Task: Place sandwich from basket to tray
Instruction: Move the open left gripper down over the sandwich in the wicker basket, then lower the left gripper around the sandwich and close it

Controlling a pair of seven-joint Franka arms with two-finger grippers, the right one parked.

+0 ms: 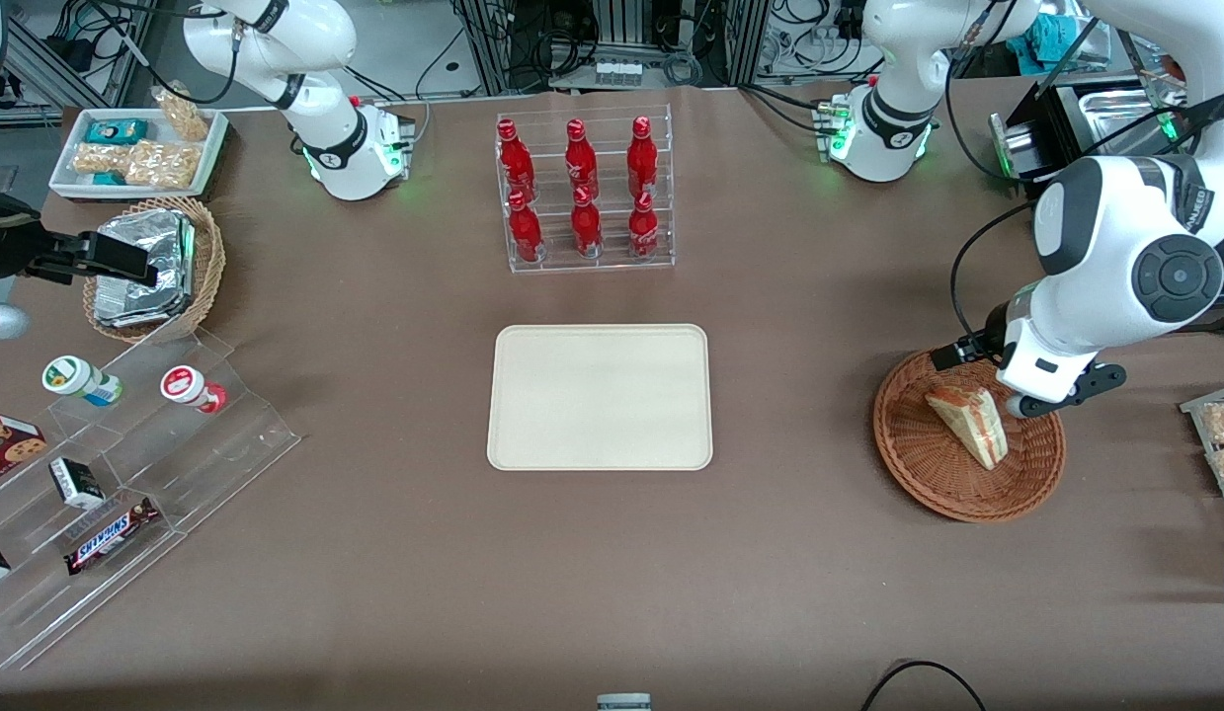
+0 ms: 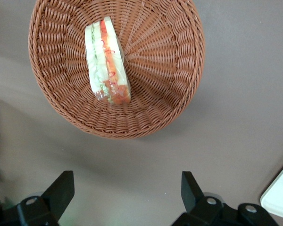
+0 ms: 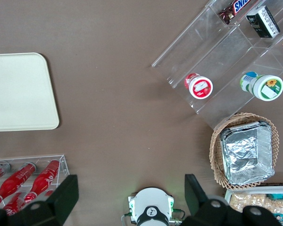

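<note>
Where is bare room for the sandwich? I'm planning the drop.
The whole tray is bare. Brown table lies open between it and the basket. The bottle rack crowds farther back. The open tool hovers beside the basket holding the sandwich.
</note>
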